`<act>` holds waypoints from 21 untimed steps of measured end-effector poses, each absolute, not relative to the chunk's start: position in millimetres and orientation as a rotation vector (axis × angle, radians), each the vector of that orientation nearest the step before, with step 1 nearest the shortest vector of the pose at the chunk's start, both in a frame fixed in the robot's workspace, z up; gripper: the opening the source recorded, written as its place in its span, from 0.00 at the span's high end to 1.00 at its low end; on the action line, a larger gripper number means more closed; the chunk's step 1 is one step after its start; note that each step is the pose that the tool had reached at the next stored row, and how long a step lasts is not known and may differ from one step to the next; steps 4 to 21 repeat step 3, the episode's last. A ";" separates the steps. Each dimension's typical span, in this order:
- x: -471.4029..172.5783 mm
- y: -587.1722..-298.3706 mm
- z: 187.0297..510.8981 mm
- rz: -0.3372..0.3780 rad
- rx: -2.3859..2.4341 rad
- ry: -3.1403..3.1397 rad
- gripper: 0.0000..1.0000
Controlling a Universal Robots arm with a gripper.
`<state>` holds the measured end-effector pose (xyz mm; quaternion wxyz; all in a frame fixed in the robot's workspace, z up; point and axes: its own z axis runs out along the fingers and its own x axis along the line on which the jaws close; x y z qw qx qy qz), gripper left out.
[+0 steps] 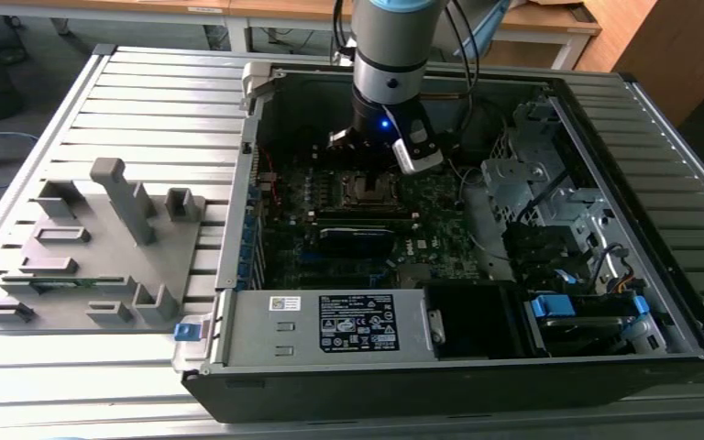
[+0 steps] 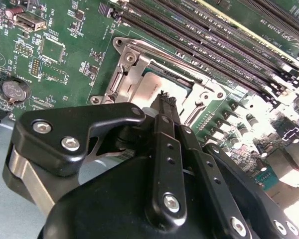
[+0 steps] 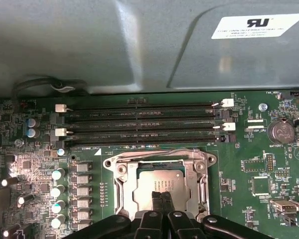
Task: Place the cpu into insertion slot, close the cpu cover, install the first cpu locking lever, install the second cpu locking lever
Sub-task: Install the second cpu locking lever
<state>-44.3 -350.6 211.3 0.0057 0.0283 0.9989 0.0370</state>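
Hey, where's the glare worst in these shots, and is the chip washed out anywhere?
Second wrist view: the board's edge beyond the gripper is blown out white. First wrist view: even light, the cpu shows clearly. Exterior view: dim inside the case, the insertion slot is dark.

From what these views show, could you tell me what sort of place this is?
Probably a robotics lab or test bench: an opened computer case lies on a slatted metal table, a grey fixture tray beside it, and the gripper sits over the cpu.

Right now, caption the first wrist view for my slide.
Shut gripper poised over the cpu, seated beneath the closed cpu cover.
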 end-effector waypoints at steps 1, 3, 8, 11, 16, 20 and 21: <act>-44.3 -350.6 211.1 0.116 0.089 3.127 0.89; -44.3 -350.7 211.1 0.116 0.089 3.127 0.89; -44.3 -350.7 211.1 0.116 0.089 3.127 0.89; -44.3 -350.7 211.1 0.116 0.089 3.127 0.89; -44.3 -350.7 211.1 0.116 0.089 3.127 0.89; -44.3 -350.7 211.1 0.116 0.089 3.127 0.89; -44.3 -350.7 211.1 0.116 0.089 3.127 0.89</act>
